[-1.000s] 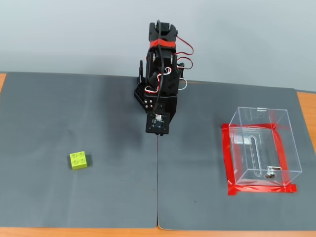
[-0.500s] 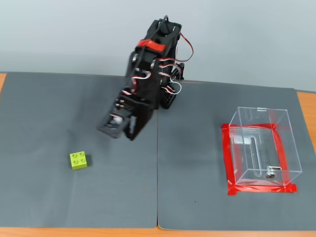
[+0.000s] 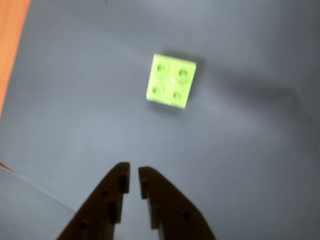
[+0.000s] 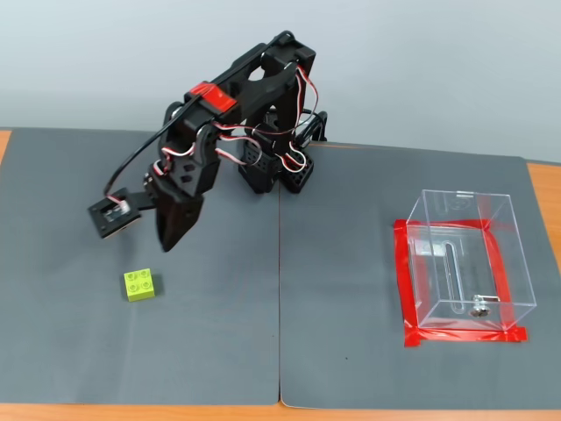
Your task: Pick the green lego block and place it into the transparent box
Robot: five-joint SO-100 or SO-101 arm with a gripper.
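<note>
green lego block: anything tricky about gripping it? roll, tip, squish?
The green lego block looks like rigid plastic, so it probably won't squish. Squat, lying flat on the mat, it's unlikely to roll or tip. Its smooth sides could slip if pinched off-centre.

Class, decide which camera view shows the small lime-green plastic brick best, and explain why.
The wrist view: the small lime-green plastic brick fills more of the picture, seen from above with four studs, though slightly blurred. The fixed view shows it sharper but tiny, lying on the grey mat.

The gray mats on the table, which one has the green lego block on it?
The left mat in the fixed view holds the green lego block; the right mat carries the transparent box instead.
</note>
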